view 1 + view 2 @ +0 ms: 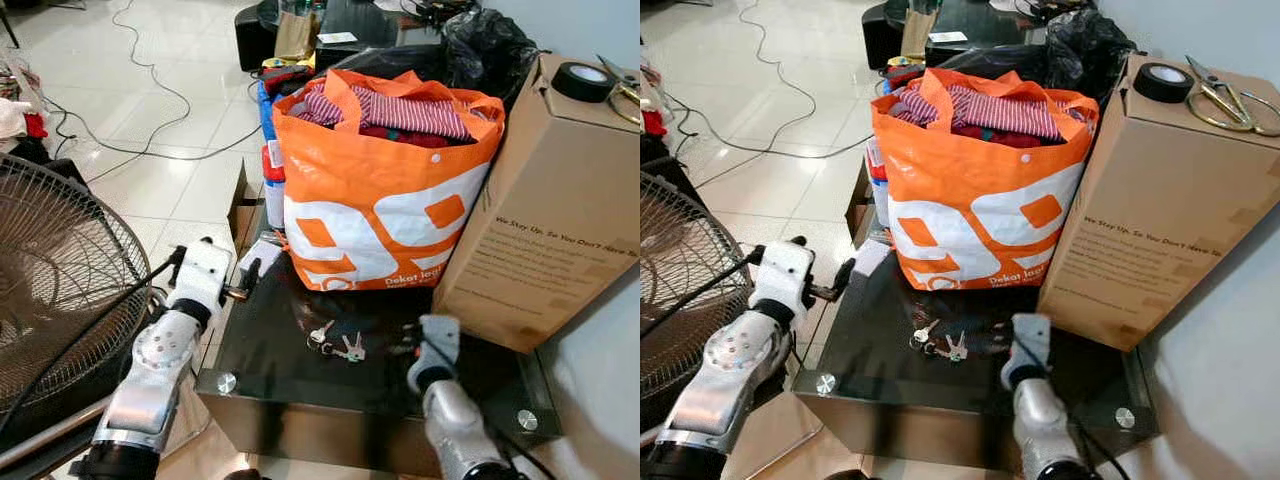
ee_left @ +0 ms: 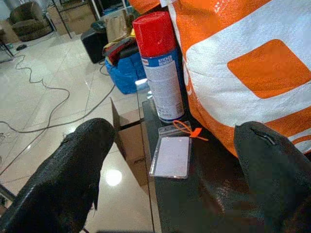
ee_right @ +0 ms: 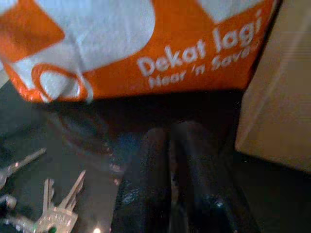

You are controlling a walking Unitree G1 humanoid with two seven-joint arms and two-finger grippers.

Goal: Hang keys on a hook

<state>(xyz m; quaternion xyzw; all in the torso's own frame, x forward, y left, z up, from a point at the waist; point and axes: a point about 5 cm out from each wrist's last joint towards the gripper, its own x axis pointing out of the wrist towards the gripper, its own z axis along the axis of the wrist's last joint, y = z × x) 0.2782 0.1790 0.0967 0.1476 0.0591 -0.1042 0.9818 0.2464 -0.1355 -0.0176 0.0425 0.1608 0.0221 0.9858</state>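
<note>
Keys (image 1: 338,343) lie loose on the dark glass counter (image 1: 270,350), a small bunch just in front of the orange shopping bag (image 1: 385,200) stuffed with clothes. In the left eye view the right pincer (image 1: 432,352) hovers low over the counter just beside the bunch, on its right, while the left pincer (image 1: 243,278) sits near the counter's left edge. A tall cardboard box (image 1: 540,220) stands to the right with a roll of black tape (image 1: 583,80) and scissors (image 1: 628,88) on top; a standing fan (image 1: 60,290) is at the left.

From the right eye view the layout is the same, and no hook can be made out anywhere.

Along the left wrist view, the left pincer is released, its 2 fingers (image 2: 63,179) spread wide. Between them lies a clear badge holder (image 2: 170,155) with an orange clip, and behind it a red-capped spray can (image 2: 159,68) stands against the bag.

Along the right wrist view, the right pincer is clenched, its 2 fingers (image 3: 146,189) pressed together with nothing between them, and the keys sit off to one side.

The risk I see: the pincer must open and shift sideways first, or it will push the bunch across the slick glass. Flat keys give little to grip, so the fingers may skate over them or catch just 1.
</note>
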